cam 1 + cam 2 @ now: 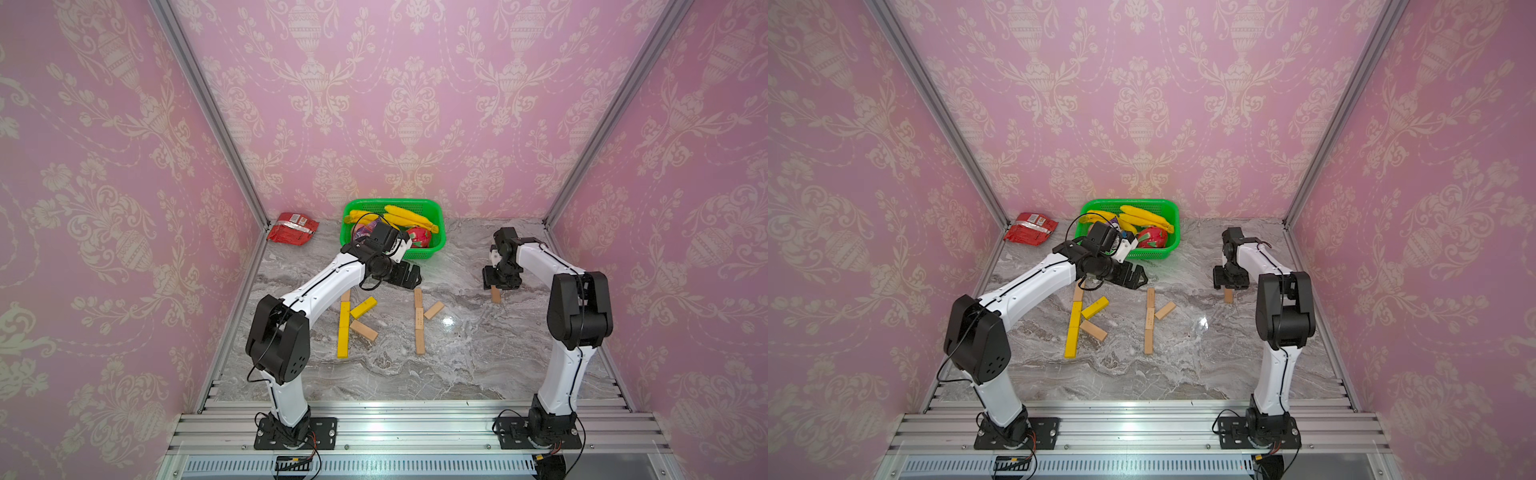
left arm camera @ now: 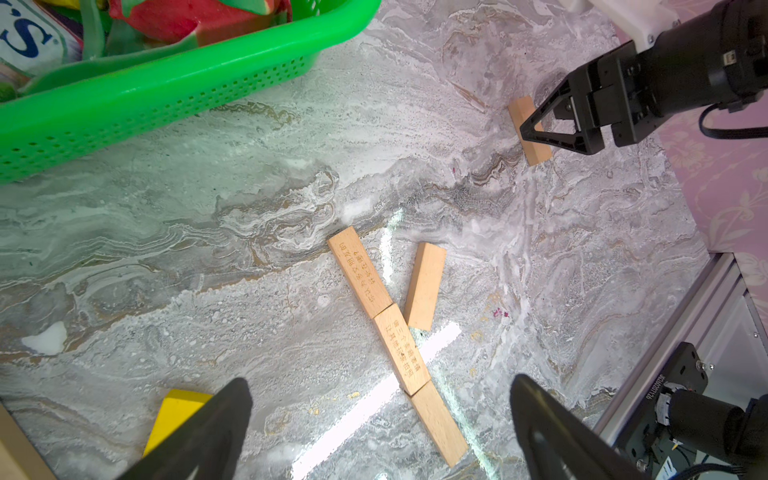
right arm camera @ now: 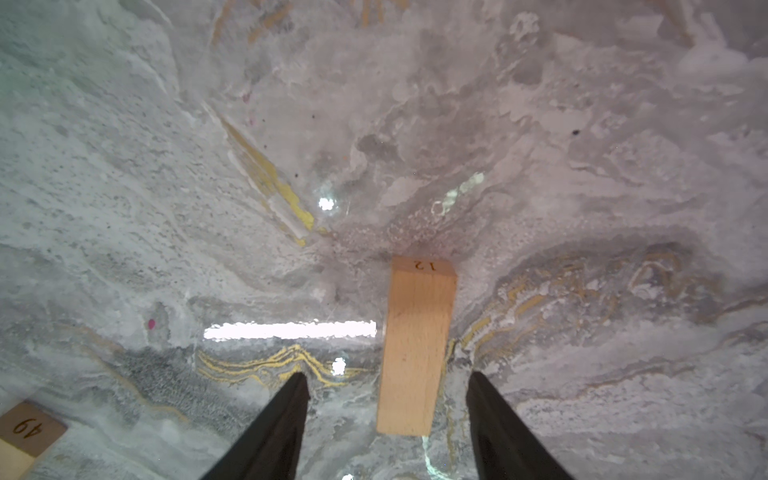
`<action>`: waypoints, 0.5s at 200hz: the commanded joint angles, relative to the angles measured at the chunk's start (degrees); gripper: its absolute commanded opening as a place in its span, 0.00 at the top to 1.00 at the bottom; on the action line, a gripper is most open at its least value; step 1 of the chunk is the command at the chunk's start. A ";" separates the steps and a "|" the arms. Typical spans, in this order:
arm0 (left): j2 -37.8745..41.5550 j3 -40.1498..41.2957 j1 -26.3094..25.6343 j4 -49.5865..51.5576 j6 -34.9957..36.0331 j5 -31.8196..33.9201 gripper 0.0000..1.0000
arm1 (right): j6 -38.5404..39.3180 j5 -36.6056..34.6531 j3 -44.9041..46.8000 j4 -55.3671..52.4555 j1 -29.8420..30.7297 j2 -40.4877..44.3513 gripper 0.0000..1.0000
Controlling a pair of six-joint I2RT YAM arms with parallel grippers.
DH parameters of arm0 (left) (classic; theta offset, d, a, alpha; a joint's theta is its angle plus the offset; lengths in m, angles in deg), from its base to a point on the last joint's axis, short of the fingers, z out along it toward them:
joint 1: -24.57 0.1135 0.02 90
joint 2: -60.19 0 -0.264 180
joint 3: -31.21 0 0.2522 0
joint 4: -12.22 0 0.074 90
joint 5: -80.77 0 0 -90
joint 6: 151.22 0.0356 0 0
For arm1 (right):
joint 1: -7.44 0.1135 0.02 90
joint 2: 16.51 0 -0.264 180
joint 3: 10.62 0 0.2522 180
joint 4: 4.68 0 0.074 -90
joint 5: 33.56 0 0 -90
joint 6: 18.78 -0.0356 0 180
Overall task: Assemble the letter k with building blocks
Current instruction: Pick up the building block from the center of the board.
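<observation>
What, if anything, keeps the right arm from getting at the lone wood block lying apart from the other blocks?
Nothing visible, so probably yes. The right hand straddles the lone wood block with a gap showing on either side, and only marble tabletop lies around it.

Yellow-and-wood K (image 1: 344, 320) looks done, lying flat on the desk (image 1: 478, 357). The all-wood K (image 1: 419, 322) beside it has just its stem plus one slanted arm. One loose wood block (image 1: 496, 295) lies flat, well apart.

Tan block (image 3: 415, 345), grey-veined table (image 3: 166, 166)
</observation>
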 commanded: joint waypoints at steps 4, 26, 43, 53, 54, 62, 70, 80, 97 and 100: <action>1.18 -0.15 0.44 1.13 1.45 1.53 0.01 | -0.70 0.37 -0.13 -3.87 -0.36 -0.66 0.39; 0.72 -0.41 0.44 1.33 1.46 1.47 0.01 | -0.93 -0.29 1.00 -3.54 -0.43 -0.31 0.41; 0.66 -0.33 0.44 1.37 1.50 1.47 0.01 | -0.97 -0.65 1.44 -3.49 -0.59 -0.52 0.41; 0.57 -0.25 0.46 1.41 1.63 1.65 0.01 | -1.05 -0.69 1.36 -3.88 -0.79 -1.03 0.41; 0.54 -0.24 0.45 1.41 1.64 1.68 0.01 | -1.09 -0.71 1.31 -3.91 -0.81 -1.07 0.40; 0.48 -0.24 0.44 1.42 1.67 1.95 0.01 | -0.98 -0.58 1.03 -4.28 -0.89 -1.56 0.41; 0.35 -0.15 0.44 1.49 1.78 2.13 0.01 | -1.00 -0.78 0.63 -4.78 -1.04 -2.06 0.42; 0.24 -0.15 0.44 1.55 1.86 2.32 0.01 | -0.85 -0.49 0.35 -4.98 -1.15 -2.46 0.43; -0.21 -0.33 0.44 1.68 1.82 2.16 0.01 | -0.63 -0.39 0.22 -4.89 -1.26 -2.59 0.45; -0.21 -0.33 0.44 1.68 1.83 2.20 0.01 | -0.61 -0.39 0.21 -4.87 -1.21 -2.67 0.45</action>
